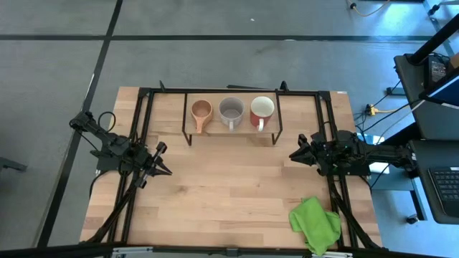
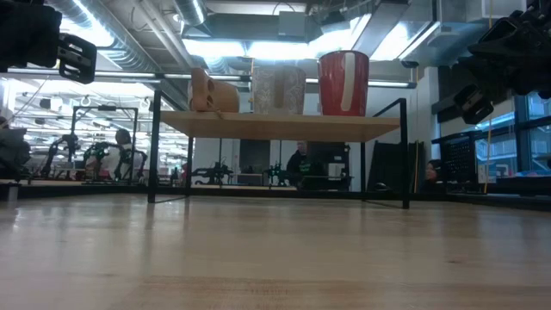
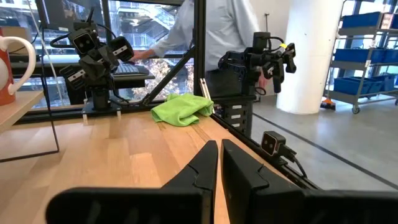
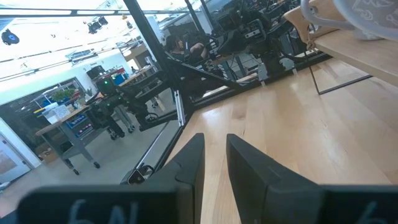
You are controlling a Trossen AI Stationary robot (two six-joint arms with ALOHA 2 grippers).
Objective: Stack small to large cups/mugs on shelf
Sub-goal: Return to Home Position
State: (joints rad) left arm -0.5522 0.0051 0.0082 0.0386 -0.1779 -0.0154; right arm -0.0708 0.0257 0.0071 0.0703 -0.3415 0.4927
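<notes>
High view: all 3 cups sit in a row on the shelf [image 1: 215, 123] at the far side of the table [image 1: 229, 193]. Small tan wooden cup [image 1: 201, 109] is at the left end, grey mug [image 1: 231, 109] in the middle, red mug [image 1: 262, 107] w/ cream inside at the right end. Each stands upright, mouth up, just beside the next, handles toward the table's front edge. Low view agrees: height steps up left to right, all bases on the board, shelf legs on the tabletop. My left gripper [image 1: 165, 171] hangs over the table's left part, well apart from the shelf; its fingers are together w/ only a hairline between them, nothing held. My right gripper [image 1: 294, 155] is over the right side, near the shelf's front right leg but not touching it; its fingers are a little apart, empty. Green cloth [image 1: 315, 223] lies crumpled at the front right corner, well apart from the cups. Left wrist view: a person [image 3: 214, 25] in a light shirt stands beyond the table's far edge.
</notes>
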